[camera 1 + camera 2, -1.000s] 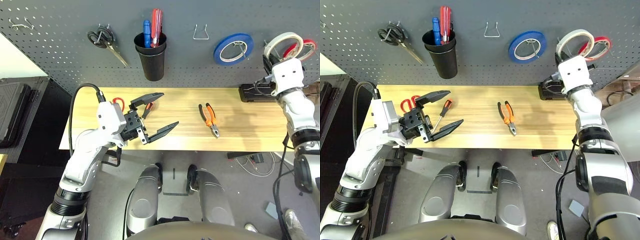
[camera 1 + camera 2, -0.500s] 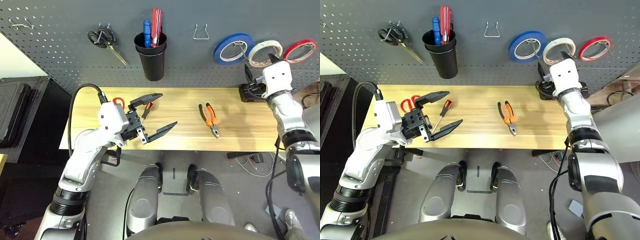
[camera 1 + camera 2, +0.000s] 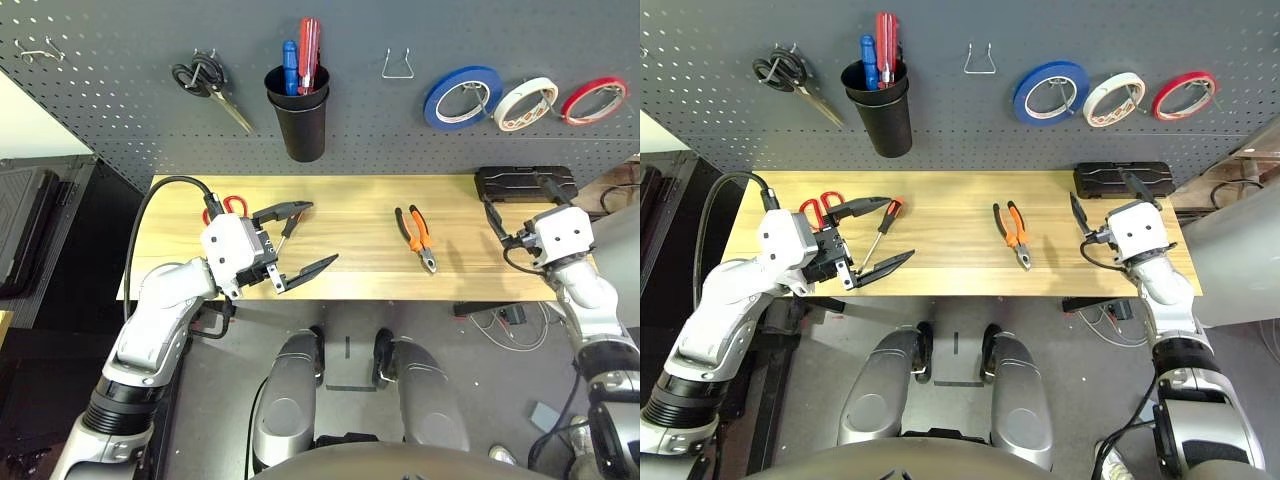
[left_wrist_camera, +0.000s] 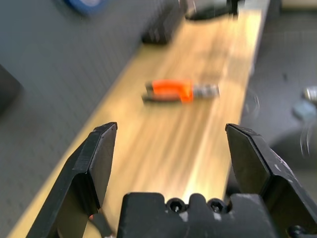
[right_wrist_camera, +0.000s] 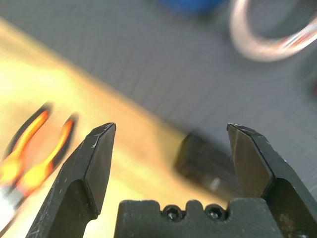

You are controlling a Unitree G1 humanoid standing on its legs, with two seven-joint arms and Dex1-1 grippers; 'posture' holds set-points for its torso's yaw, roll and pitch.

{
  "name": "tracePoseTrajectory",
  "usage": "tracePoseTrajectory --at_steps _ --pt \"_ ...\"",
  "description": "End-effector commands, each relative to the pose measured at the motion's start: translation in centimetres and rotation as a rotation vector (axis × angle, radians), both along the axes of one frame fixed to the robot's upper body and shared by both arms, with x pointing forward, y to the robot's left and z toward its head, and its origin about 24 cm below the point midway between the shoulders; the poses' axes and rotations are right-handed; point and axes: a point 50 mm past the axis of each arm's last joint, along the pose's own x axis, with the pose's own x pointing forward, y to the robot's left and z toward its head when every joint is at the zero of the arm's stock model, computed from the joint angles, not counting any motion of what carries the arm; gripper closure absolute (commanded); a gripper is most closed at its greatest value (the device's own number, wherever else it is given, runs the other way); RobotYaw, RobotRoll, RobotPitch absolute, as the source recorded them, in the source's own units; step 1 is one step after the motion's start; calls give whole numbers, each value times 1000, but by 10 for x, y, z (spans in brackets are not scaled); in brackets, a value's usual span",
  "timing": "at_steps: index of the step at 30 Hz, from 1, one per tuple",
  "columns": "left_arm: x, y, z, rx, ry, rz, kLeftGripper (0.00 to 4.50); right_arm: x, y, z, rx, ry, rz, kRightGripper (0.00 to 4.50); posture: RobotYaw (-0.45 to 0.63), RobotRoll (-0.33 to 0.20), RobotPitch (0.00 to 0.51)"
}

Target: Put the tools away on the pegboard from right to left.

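left gripper [image 3: 304, 237] fingers spread wide, empty, above red-handled scissors [image 3: 226, 206] and screwdriver [image 3: 880, 233] on tabletop [image 3: 370, 255]; pliers [image 3: 417, 237] mid-tabletop; white tape ring [image 3: 526, 103] hanging on pegboard [image 3: 120, 90]; right gripper [image 3: 1106, 206] fingers wide, nothing in them

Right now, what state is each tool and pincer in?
White tape: hung on the pegboard.
Pliers: flat on table, closed.
Screwdriver: on table.
Red scissors: on table.
Left pincer: open, empty.
Right pincer: open, empty.
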Motion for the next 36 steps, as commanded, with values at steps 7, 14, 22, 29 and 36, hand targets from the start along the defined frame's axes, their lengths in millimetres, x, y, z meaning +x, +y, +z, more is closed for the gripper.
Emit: tracePoseTrajectory --at_steps 7,14,22,29,36 --pt "0 7 -26 208 58 0 0 1 21 -12 160 348 -47 46 190 0 266" --pt "1 8 -27 215 63 0 0 12 45 -8 306 554 -96 46 192 0 283" --pt "4 11 -28 251 83 0 0 30 73 -9 331 751 -141 46 206 0 296" --pt "6 14 -29 272 90 11 0 43 87 -10 320 820 -179 46 222 0 305" --pt "8 15 -28 281 87 17 0 50 88 -16 316 886 -205 46 236 0 315"
